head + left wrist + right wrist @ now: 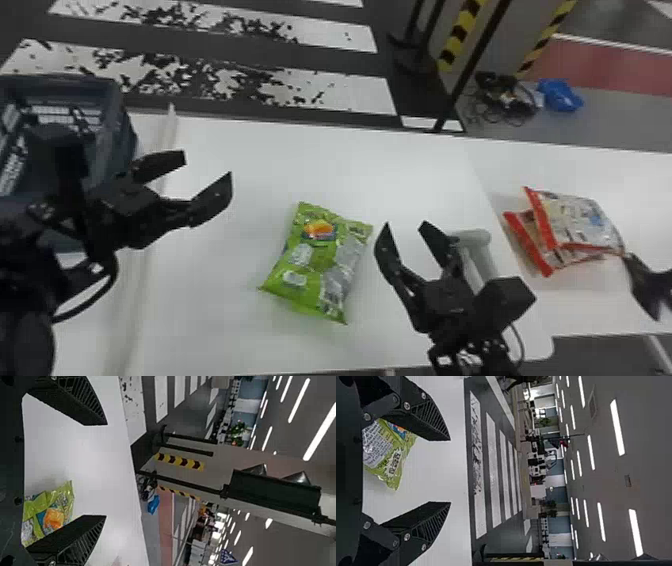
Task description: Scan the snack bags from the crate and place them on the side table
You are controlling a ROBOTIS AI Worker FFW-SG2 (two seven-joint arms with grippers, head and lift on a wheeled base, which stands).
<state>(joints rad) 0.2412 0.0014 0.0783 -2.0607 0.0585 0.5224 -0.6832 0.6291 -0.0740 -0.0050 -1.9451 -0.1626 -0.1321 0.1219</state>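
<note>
Spreading its two fingers wide with nothing between them, the right gripper [405, 225] hangs at about 2 o'clock from the green snack bag [317, 262], near it but apart; the left gripper [208, 166], between 10 and 11 o'clock of that bag, is likewise wide open and bare of any load, presumably free to help turn or lift.

The green bag lies flat on the white table [225, 320], between the two arms, probably so that either can get at it for scanning; the pale handled device [472, 239], likely the scanner, is at 3 o'clock, just beyond the right gripper, handy for that arm.

Farther out at 3 o'clock, two red-edged bags [575, 225] overlap on the side table [630, 172], likely because they are finished with; the dark crate [122, 115] sits at 10 o'clock, on the supply side.
</note>
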